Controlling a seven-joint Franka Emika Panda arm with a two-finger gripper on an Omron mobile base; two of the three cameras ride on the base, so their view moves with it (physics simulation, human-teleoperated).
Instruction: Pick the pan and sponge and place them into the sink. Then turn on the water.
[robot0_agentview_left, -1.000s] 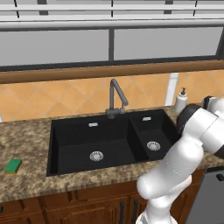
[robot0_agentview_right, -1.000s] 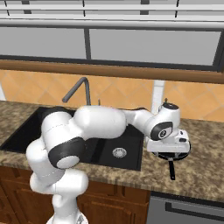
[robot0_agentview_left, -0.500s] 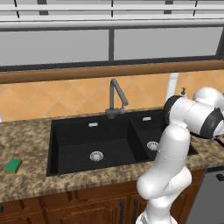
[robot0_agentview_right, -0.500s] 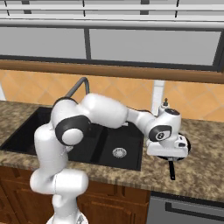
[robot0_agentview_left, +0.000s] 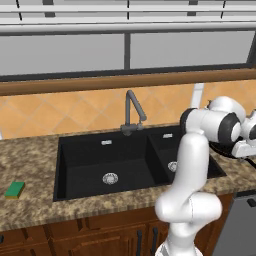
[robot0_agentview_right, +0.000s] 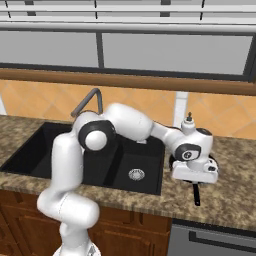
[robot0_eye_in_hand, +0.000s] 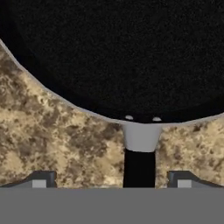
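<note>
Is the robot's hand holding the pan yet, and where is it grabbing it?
Nothing is held yet. The open gripper hovers with a finger on each side of the pan's handle.

Even bright rendered light, soft shadows, slightly blurry

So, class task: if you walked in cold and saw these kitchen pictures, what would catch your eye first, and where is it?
The big white robot arm stands out first, stretched over the black double sink to the granite counter on its right. There its claw hangs open over the black pan, one tip either side of the handle. Far off on the counter left of the sink lies a small green sponge.
</note>
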